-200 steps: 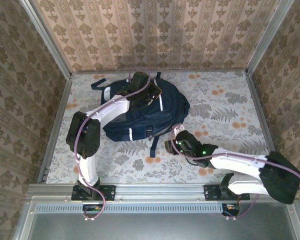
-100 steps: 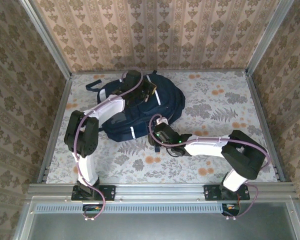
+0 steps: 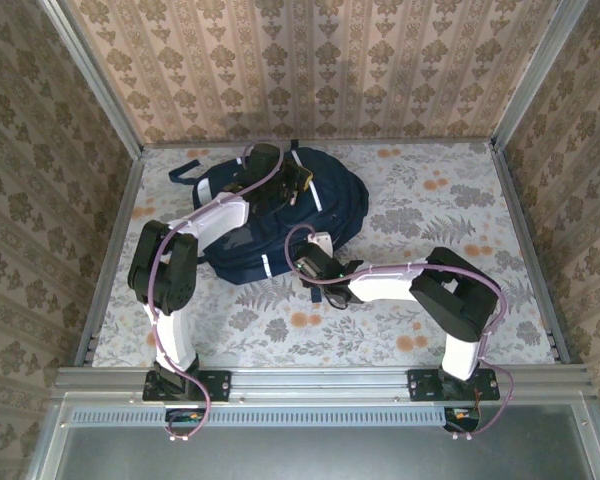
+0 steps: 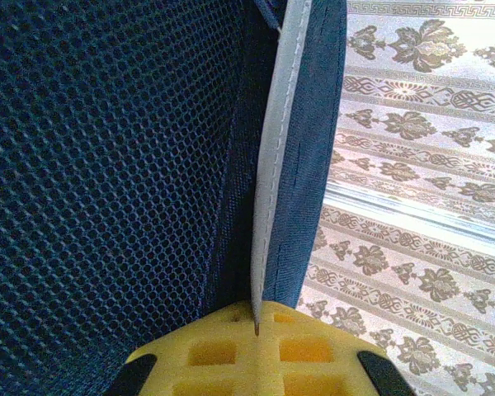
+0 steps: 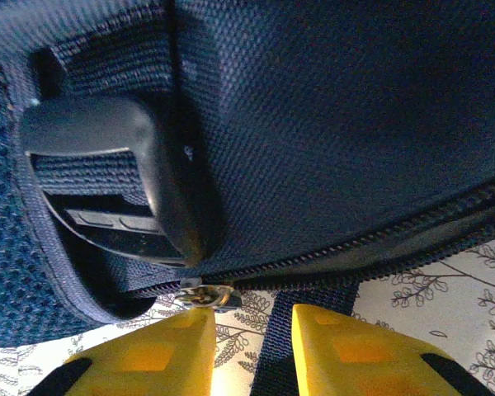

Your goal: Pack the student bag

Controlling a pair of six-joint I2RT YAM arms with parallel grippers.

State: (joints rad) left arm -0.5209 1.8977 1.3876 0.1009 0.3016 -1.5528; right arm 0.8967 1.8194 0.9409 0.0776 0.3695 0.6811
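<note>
Looking soft and floppy (grab firm edges), the student bag (image 3: 280,215) has left claw (image 4: 256,326) pinching its grey trim (image 4: 269,165), right claw (image 5: 252,320) parted at its zipper pull (image 5: 208,294).

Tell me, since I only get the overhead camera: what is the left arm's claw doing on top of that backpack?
Observer: Its wrist camera shows the left gripper pinched shut on a pale grey edge strip of the student bag.
Visitor: And the right claw, at the bag's near side?
Observer: The right gripper has its yellow fingers apart, with a dark strap showing in the gap.
Visitor: Anything there it might grab?
Observer: A small metal zipper slider sits right at one fingertip, just below a black plastic buckle.
</note>
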